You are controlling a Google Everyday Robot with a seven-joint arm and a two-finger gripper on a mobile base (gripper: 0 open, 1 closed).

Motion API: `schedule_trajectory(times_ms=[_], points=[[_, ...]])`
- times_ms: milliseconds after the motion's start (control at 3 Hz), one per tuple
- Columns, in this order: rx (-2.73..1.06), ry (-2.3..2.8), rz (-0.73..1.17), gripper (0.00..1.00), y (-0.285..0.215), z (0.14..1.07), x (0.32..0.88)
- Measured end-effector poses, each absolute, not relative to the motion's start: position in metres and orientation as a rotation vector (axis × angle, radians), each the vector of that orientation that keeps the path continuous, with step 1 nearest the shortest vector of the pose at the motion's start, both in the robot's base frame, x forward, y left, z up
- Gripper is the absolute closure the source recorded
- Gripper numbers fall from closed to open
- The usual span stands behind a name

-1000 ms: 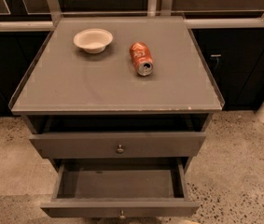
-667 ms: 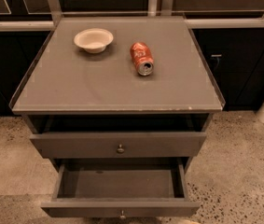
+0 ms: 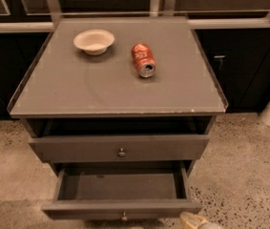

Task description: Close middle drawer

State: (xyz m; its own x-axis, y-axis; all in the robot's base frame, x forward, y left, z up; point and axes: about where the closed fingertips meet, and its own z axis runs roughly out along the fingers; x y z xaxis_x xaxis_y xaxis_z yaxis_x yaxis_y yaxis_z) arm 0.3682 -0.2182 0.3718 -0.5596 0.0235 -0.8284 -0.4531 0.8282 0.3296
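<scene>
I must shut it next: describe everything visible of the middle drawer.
The middle drawer is dark grey and flat-fronted, with a small round metal knob at centre. It stands pulled well out below the upper drawer, level, its shallow boxy interior showing bare grey. The gripper shows at the bottom edge, by the front's right end; contact cannot be told.

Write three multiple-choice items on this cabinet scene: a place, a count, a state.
1. Where is the gripper? A) top left corner B) picture centre C) bottom edge, right of the middle drawer's knob
2. How many things lie on the cabinet top? A) one B) two C) four
3. The middle drawer is: A) pulled out B) shut C) removed
Answers: 1 C, it pokes in at the bottom edge; 2 B, a bowl and a red can; 3 A, its grey inside shows.
</scene>
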Motion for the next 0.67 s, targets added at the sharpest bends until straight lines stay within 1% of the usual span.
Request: schedule_trajectory(times_ms=[667], points=[[-0.37, 1.971, 0.661, 1.0, -0.202, 0.375, 0.425]])
